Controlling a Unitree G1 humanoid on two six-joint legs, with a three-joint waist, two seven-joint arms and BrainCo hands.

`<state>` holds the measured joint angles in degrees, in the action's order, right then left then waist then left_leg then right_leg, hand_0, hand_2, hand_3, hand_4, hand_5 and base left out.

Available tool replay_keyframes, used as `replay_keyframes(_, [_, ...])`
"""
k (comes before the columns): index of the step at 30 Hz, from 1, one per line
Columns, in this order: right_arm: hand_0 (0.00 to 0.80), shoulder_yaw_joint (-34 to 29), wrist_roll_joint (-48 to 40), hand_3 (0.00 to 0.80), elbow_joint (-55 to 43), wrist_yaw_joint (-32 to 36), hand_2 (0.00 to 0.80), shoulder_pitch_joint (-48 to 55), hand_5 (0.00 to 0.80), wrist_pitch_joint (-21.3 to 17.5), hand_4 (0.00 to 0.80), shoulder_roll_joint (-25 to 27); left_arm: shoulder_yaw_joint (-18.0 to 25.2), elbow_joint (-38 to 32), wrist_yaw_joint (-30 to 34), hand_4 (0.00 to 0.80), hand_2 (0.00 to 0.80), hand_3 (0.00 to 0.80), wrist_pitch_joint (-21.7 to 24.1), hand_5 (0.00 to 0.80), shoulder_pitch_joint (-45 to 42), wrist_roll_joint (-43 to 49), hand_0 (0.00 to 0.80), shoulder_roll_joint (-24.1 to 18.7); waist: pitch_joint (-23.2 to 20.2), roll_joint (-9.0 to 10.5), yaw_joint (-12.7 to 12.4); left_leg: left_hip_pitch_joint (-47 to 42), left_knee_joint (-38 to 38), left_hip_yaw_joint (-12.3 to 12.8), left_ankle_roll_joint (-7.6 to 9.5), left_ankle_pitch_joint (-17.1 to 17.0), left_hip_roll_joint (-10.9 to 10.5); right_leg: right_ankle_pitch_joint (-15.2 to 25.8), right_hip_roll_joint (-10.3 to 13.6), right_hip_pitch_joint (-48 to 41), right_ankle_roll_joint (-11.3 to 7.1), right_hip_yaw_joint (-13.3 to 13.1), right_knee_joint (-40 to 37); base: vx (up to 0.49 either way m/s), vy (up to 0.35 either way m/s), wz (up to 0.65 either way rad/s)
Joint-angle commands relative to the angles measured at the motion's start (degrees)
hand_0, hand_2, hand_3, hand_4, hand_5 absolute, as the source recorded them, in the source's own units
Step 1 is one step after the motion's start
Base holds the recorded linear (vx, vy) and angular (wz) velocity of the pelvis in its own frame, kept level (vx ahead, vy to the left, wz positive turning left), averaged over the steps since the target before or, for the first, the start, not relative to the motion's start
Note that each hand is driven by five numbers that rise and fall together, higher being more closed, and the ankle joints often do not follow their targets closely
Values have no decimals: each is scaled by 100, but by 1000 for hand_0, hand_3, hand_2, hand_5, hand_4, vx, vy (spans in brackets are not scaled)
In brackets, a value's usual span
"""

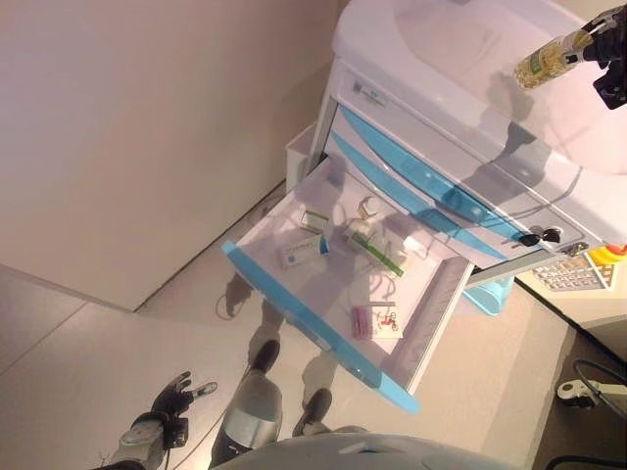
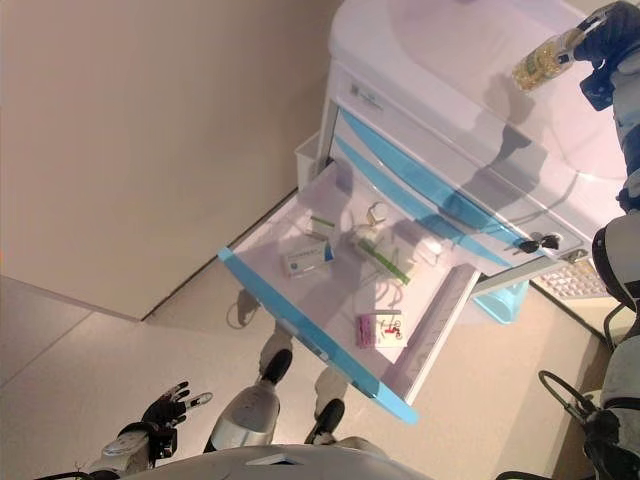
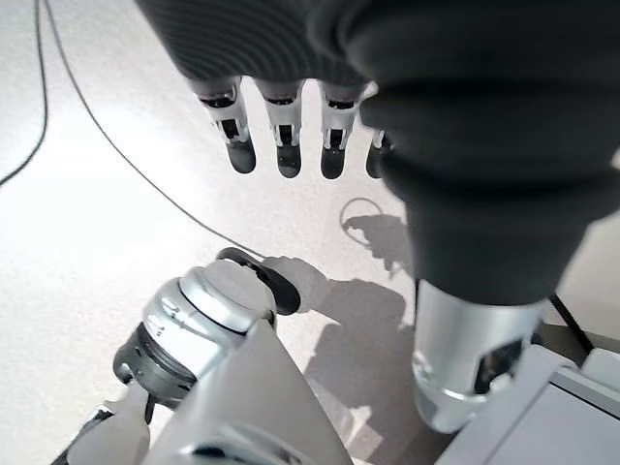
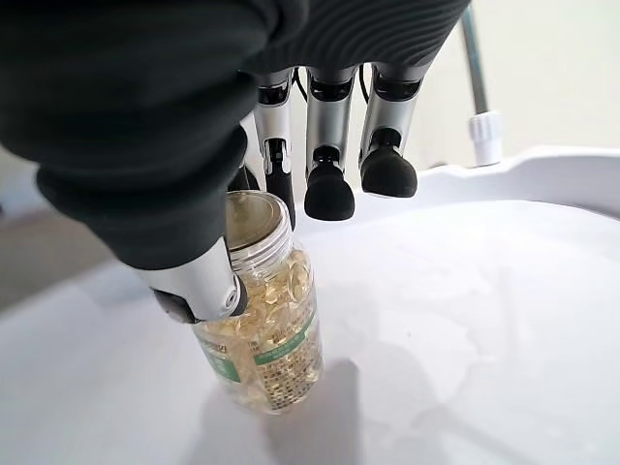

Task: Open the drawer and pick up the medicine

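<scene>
While the blue-fronted drawer (image 1: 323,338) of the white medical cart (image 1: 460,117) stands pulled fully out, the robot's right hand (image 4: 194,165) holds a clear bottle of yellow capsules (image 4: 262,329) over the cart's white counter (image 4: 484,339), at the two o'clock corner of the head views. Seen from the wrist, the thumb and one of the fingers (image 4: 279,145) pinch the bottle just below its open-looking rim; the other fingers hang just past it, not touching. The bottle's base appears to rest on or just above the counter; which one cannot be told.

Inside the open drawer lie several small packs: a white box with a blue end (image 1: 302,251), a long green-edged strip (image 1: 377,255) and a pink-and-white packet (image 1: 375,320) nearest the front panel. A set of keys (image 1: 539,236) hangs at the cart's side, at three o'clock.

At seven o'clock the left hand (image 1: 176,394) hangs low over the pale floor (image 1: 69,382), well apart from the cart, its fingers (image 3: 283,136) relaxed and spread, holding nothing.
</scene>
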<state>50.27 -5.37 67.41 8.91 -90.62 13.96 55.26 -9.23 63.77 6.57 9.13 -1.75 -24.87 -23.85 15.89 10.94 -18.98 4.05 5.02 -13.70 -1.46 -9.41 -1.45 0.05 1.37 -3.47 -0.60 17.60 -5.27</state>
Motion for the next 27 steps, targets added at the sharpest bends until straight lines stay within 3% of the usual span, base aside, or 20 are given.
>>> replay_keyframes(1, [800, 663, 332, 800, 66, 95, 800, -1011, 800, -70, 800, 356, 43, -157, 31, 0, 0, 0, 245, 0, -160, -297, 0, -268, 47, 177, -9, -156, -57, -78, 73, 688, -121, 237, 120, 78, -304, -228, 175, -34, -7, 1])
replay_keyframes(12, [800, 845, 547, 800, 224, 403, 800, -1086, 800, -179, 800, 370, 66, -338, 116, 0, 0, 0, 270, 0, -229, -381, 0, -303, 132, 167, -12, -103, -43, -69, 70, 658, -116, 271, 124, 170, -312, -240, 192, -3, 1, -2])
replay_keyframes(13, [336, 843, 575, 336, 213, 382, 336, -1076, 336, -218, 336, 365, 65, -359, 118, 0, 0, 0, 275, 0, -233, -380, 0, -300, 137, 164, -9, -101, -42, -69, 70, 655, -117, 274, 122, 176, -310, -248, 192, -6, 3, -12])
replay_keyframes(14, [0, 843, 570, 0, 191, 350, 0, -1066, 0, -237, 0, 369, 52, -383, 105, 0, 0, 0, 284, 0, -236, -390, 0, -289, 144, 162, -2, -102, -44, -64, 70, 656, -117, 277, 122, 177, -309, -259, 194, -10, 0, -9])
replay_keyframes(27, [0, 597, 457, 0, 53, -696, 0, -1059, 0, -612, 0, 412, -36, -418, 100, 0, 0, 0, 282, 0, -244, -457, 0, -229, 54, 94, 26, -153, -50, -14, 65, 702, -137, 286, 174, 156, -360, -238, 181, -4, 0, -1])
